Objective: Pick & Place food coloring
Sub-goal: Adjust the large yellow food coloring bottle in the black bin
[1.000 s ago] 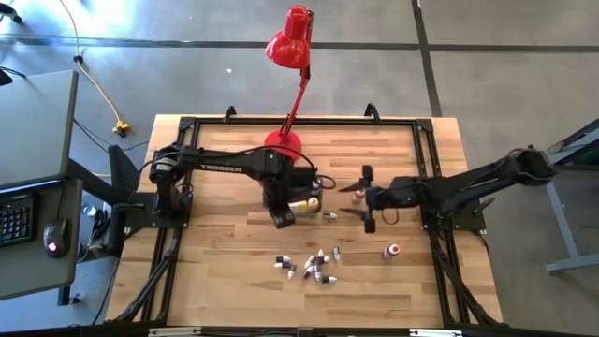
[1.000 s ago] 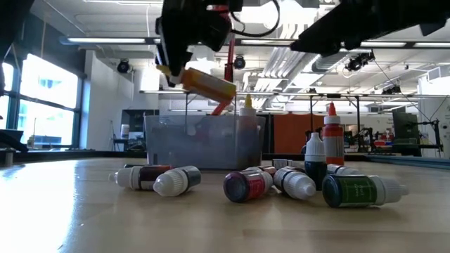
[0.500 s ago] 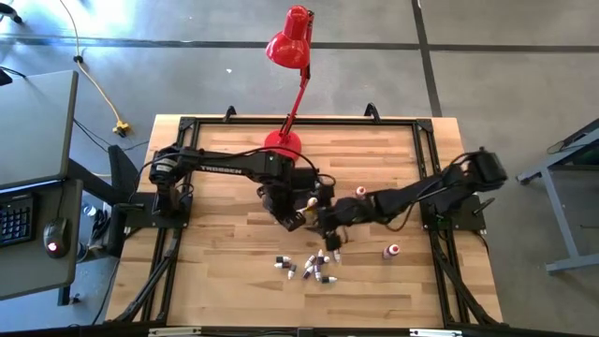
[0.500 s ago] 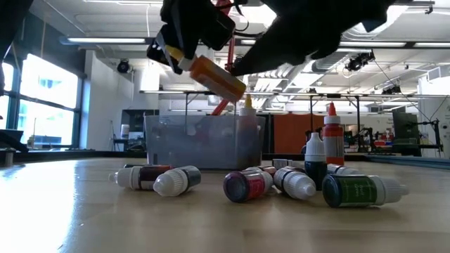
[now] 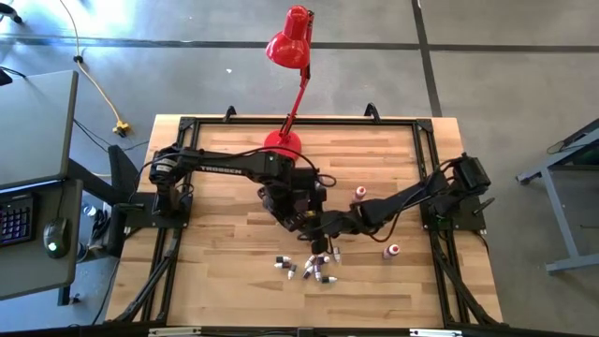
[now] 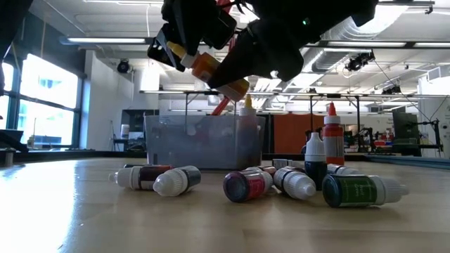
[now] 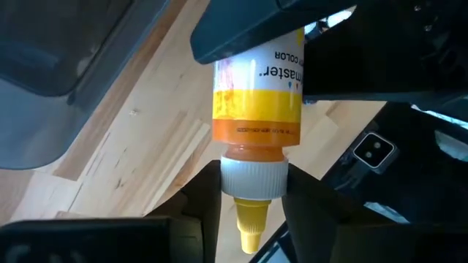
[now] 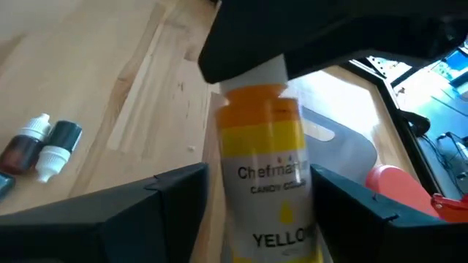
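Orange-yellow food coloring bottle hangs tilted above the grey tub, cap uppermost, clamped by my left end effector; my right end effector straddles its base, fingers apart.

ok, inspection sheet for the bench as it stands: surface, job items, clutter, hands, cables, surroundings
Surface: wooden table in a black frame.
Job's things: yellow bottle held in the air; small bottles in a pile on the wood; two red bottles standing apart; grey tub behind the pile.
Clutter: red desk lamp at the far edge.
Hands: left hand grips the yellow bottle at its cap end; right hand has a finger on each side of its body, contact unclear.
Cables: yellow cord on the floor.
Surroundings: desk with keyboard and mouse; no person seen.
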### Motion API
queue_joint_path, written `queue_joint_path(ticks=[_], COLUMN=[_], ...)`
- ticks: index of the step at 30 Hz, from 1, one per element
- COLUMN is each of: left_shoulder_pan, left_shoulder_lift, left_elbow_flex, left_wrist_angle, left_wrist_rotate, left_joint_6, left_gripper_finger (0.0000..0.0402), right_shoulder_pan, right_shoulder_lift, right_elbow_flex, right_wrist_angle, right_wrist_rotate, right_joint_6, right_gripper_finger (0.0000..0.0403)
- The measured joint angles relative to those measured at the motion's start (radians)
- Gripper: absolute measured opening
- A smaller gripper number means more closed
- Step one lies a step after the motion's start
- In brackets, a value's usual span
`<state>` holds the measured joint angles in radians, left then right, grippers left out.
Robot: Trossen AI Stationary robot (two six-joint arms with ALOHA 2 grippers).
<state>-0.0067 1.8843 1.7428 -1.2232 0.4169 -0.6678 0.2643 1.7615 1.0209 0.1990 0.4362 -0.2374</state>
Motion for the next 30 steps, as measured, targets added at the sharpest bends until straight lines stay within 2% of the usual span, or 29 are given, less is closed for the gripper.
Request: queue_joint_path(ticks=[5,10,15,22,28,30], left_shoulder_pan=[0.000,0.000,0.000,-0.001,0.000,0.002], left_shoulder_lift=[0.000,0.000,0.000,0.000,0.000,0.000], left_elbow_flex=[0.000,0.000,0.000,0.000,0.000,0.000], left_wrist_angle=[-0.005,-0.005,-0.001,0.012,0.019,0.024], left_wrist_rotate=[0.003,0.004,-0.010,-0.112,-0.271,-0.278], left_joint_6=[0.000,0.000,0.018,0.161,0.278,0.300], left_gripper_finger=[0.0125,0.0126,0.0127,0.0132,0.0170,0.0189], right_shoulder_pan=[-0.003,-0.003,-0.003,-0.005,-0.011,-0.013], right_shoulder_lift=[0.000,0.000,0.000,-0.002,0.001,0.000], right_elbow_flex=[-0.001,-0.001,-0.001,-0.001,-0.005,-0.004], right_wrist_angle=[0.000,0.000,-0.006,-0.069,-0.127,-0.123], right_wrist_rotate=[-0.077,-0.083,-0.091,-0.077,-0.106,-0.111], right_joint_6=[0.004,0.003,0.005,0.086,0.126,0.127], right_gripper_finger=[0.0171,0.0127,0.0122,0.0120,0.0120,0.0119])
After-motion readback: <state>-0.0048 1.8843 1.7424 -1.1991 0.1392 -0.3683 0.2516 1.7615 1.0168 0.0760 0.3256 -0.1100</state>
